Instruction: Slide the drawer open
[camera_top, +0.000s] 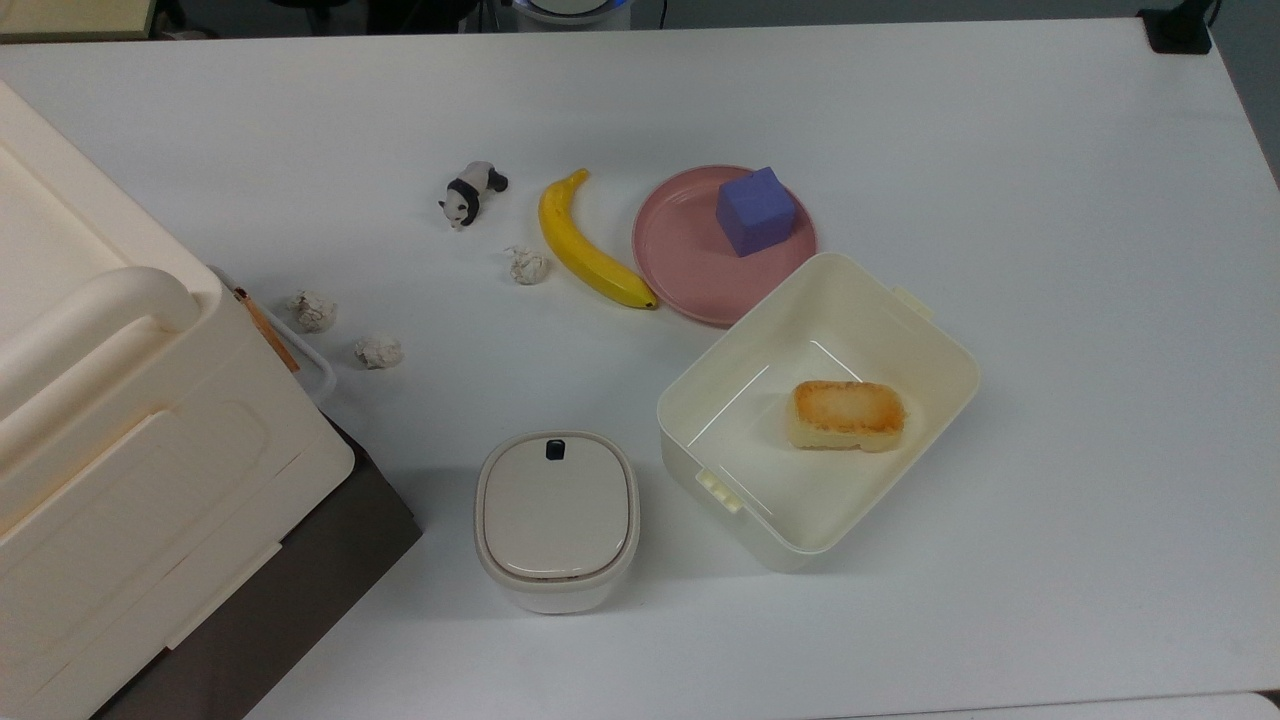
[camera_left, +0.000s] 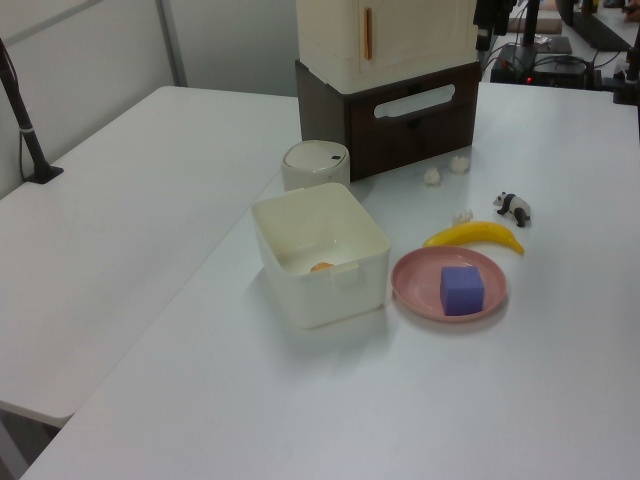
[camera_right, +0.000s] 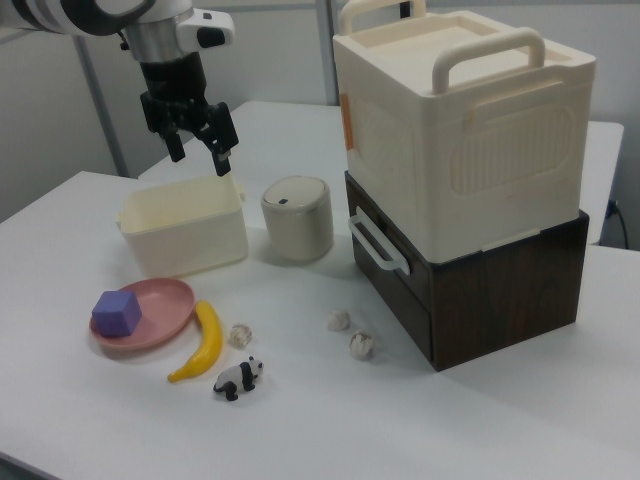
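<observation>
drawer (camera_right: 385, 262) sitting shut under the cream box (camera_right: 460, 130), white handle (camera_right: 377, 243) facing the lidded bin (camera_right: 297, 218) | tub (camera_right: 184, 226) lying beyond the bin | gripper (camera_right: 199, 142) hovering high above the table, fingers spread, gripping nothing

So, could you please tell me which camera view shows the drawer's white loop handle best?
The left view: it faces the drawer front squarely, so the handle shows whole against the dark panel. The right view shows the handle obliquely, jutting out. In the top view the handle peeks out beneath the cream box.
</observation>
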